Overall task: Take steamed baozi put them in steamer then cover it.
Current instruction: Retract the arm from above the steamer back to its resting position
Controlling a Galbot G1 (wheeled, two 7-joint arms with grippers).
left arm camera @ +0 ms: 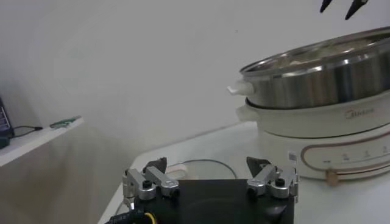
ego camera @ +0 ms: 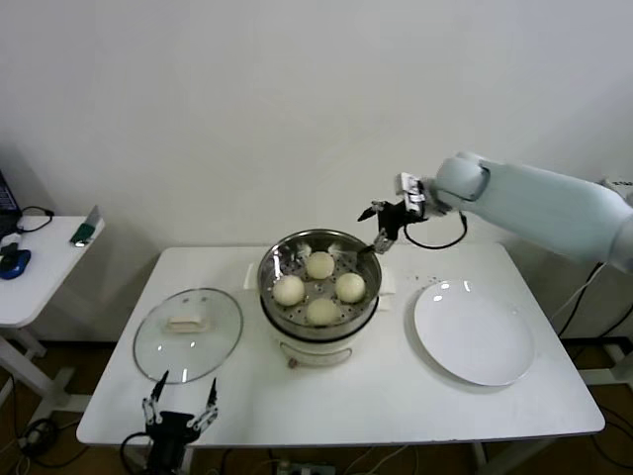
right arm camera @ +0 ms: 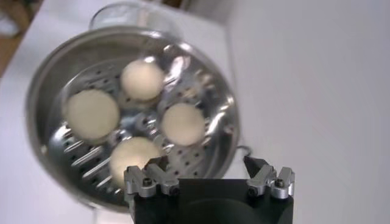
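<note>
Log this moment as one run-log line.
baozi: four in steamer | cover: on table, off steamer | right gripper: open, above steamer's far rim | left gripper: open, near cover

A faint grey brand mark on the steamer (left arm camera: 341,115) base is too small to read.

The left gripper (left arm camera: 210,173) fills the lower centre of the frame, its two fingers spread wide with nothing between them. Just beyond it the cover's (left arm camera: 204,164) rim lies flat on the table (left arm camera: 341,201). The steamer (left arm camera: 317,97) stands at right. Two dark fingertips (left arm camera: 355,6) poke in at upper right.
</note>
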